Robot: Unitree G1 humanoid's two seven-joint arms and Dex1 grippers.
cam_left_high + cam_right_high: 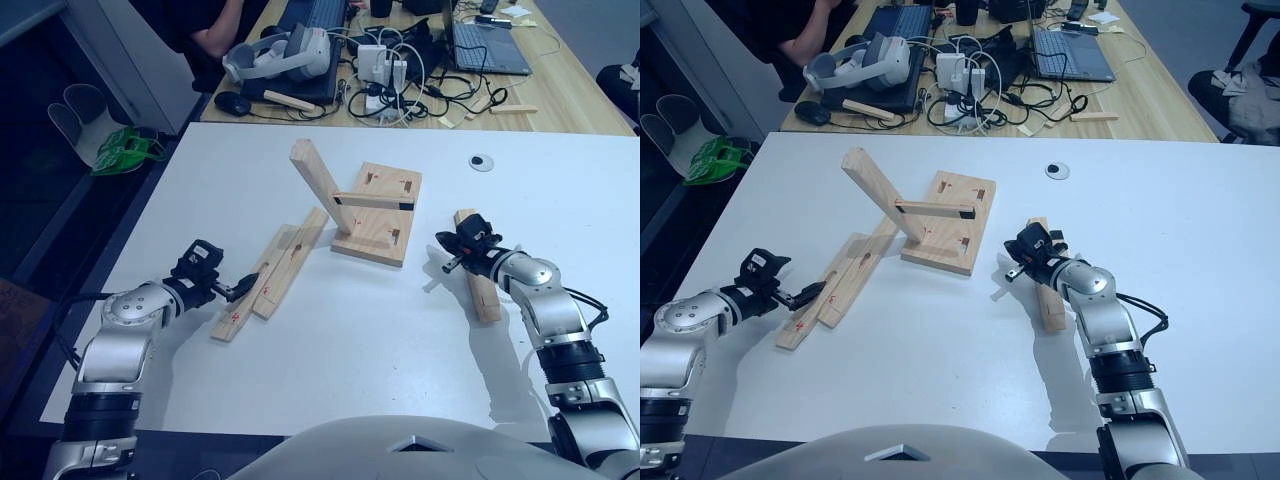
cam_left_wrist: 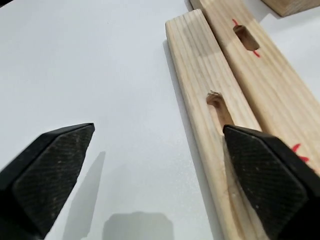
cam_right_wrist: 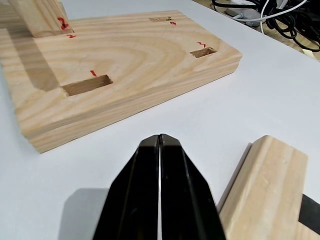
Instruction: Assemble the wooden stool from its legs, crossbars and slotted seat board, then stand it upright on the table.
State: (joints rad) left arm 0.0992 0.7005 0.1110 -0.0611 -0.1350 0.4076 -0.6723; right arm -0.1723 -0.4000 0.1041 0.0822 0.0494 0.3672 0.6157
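The slotted seat board [image 1: 385, 225] lies flat at the table's middle. One leg [image 1: 313, 172] stands tilted in it, and a crossbar [image 1: 372, 201] runs from that leg over the board. Two loose legs [image 1: 268, 272] lie side by side to the board's left. My left gripper [image 1: 238, 288] is open at the middle of the outer leg, with one finger [image 2: 265, 180] over that leg [image 2: 200, 80] and the other [image 2: 50, 175] over bare table. Another leg [image 1: 482, 285] lies to the board's right. My right gripper [image 3: 160, 190] is shut and empty beside that leg [image 3: 265, 185], pointing at the seat board [image 3: 135, 60].
A small round disc [image 1: 482, 162] lies on the white table [image 1: 350, 340] at the back right. Behind the table stands a desk [image 1: 560, 95] with cables, a headset [image 1: 280, 52] and a laptop. A green object [image 1: 125, 148] sits off the table's left edge.
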